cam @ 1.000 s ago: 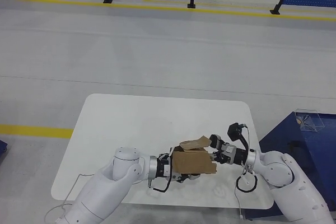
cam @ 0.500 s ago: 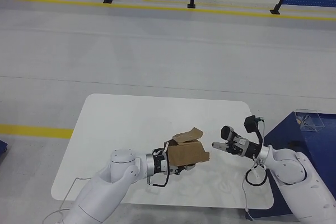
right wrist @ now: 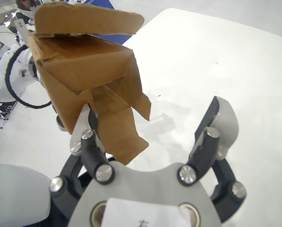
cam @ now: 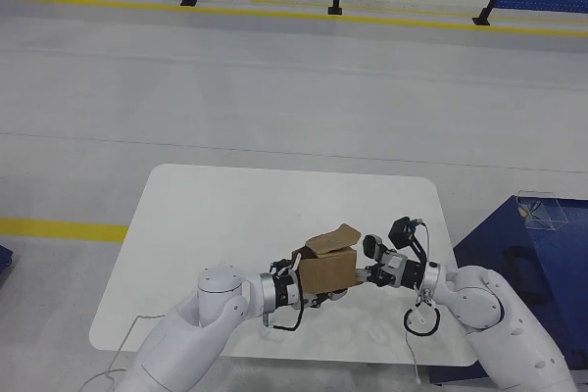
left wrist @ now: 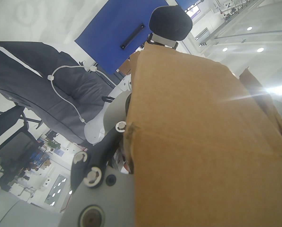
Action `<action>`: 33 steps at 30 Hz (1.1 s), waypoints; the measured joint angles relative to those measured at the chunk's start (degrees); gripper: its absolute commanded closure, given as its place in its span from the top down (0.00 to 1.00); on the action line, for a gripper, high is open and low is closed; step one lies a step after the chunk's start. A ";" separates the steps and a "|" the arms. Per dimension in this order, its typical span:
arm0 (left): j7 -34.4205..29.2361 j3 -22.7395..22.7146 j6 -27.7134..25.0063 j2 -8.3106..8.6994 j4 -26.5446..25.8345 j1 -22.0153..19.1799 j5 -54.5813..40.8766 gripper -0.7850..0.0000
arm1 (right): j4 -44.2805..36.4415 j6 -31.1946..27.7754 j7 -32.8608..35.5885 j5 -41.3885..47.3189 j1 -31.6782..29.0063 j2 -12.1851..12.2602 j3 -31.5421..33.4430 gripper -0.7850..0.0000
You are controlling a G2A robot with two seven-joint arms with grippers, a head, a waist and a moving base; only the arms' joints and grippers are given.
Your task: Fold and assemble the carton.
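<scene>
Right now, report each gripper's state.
Left gripper: closed on the carton.
Right gripper: open, one finger against a carton flap.

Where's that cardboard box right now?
In the top view the carton hangs over the near side of the table, gripped by the left arm's jaws, with the right arm's jaws open at its other end.
</scene>
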 measured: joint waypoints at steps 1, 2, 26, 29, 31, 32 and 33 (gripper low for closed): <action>-0.09 -0.06 -0.05 -0.01 0.14 -0.02 -0.05 0.00 | 0.10 -0.01 -0.25 -0.06 0.01 0.00 0.15 1.00; -0.16 -0.21 -0.20 -0.01 0.27 -0.02 -0.09 0.00 | 0.29 0.01 -0.54 -0.20 0.01 0.03 0.53 1.00; 2.46 -0.47 -1.18 -0.29 0.24 0.19 2.19 0.00 | -0.78 9.74 -9.77 -20.49 1.06 -1.28 -1.89 1.00; 2.93 -0.47 -1.28 -0.40 0.49 0.15 2.21 0.00 | -2.40 9.59 -8.83 -20.32 0.30 -1.22 -1.52 1.00; 2.93 -0.43 -1.24 -0.46 0.62 0.08 2.16 0.00 | -2.94 9.71 -8.35 -20.26 0.14 -1.25 -1.49 1.00; 2.85 -0.38 -1.20 -0.49 0.66 0.03 2.19 0.00 | -3.10 9.89 -8.11 -20.29 0.19 -1.31 -1.63 1.00; 2.75 -0.35 -1.15 -0.51 0.71 -0.01 2.24 0.00 | -3.15 10.05 -7.98 -20.32 0.30 -1.37 -1.79 1.00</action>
